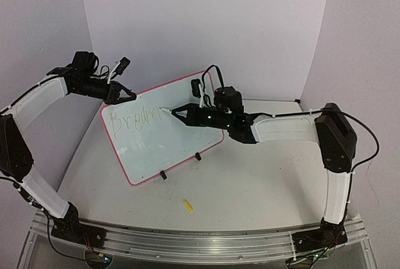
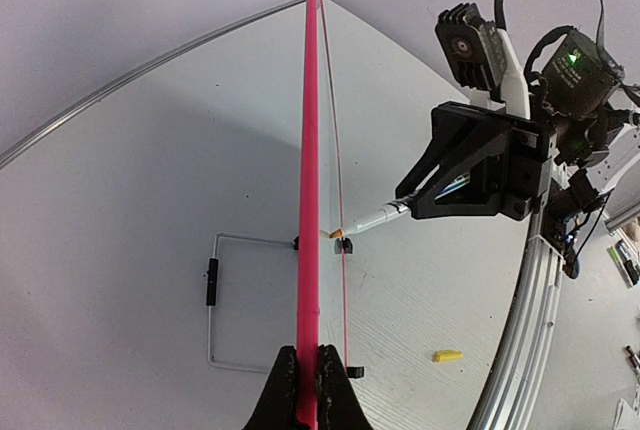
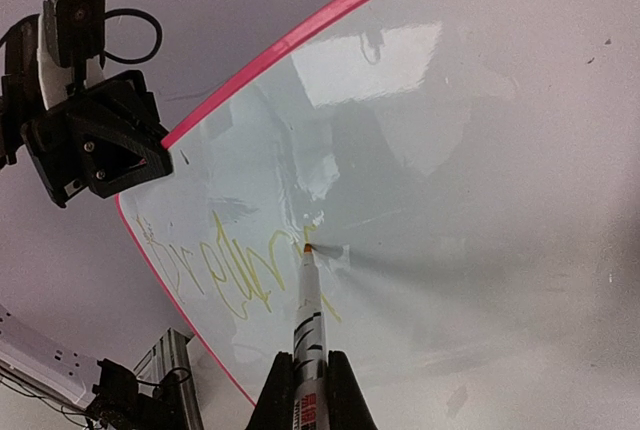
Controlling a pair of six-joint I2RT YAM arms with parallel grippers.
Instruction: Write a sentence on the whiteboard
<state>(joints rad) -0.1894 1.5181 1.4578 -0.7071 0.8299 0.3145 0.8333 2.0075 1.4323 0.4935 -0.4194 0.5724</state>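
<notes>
The whiteboard (image 1: 178, 141) stands tilted on the table, pink-edged, with yellow letters (image 1: 132, 120) across its upper left. My left gripper (image 1: 125, 96) is shut on the board's top left edge; the left wrist view shows the pink edge (image 2: 309, 200) pinched between the fingers of this gripper (image 2: 308, 380). My right gripper (image 1: 177, 111) is shut on a white marker (image 1: 164, 109). In the right wrist view the marker (image 3: 308, 300) sticks out from the gripper (image 3: 309, 385), its orange tip touching the board (image 3: 450, 150) just right of the yellow writing (image 3: 240, 270).
A yellow marker cap (image 1: 187, 205) lies on the table in front of the board. Two black clip feet (image 1: 164, 174) hold the board's lower edge, and a wire stand (image 2: 215, 300) sits behind it. The aluminium rail (image 1: 200, 241) runs along the near edge.
</notes>
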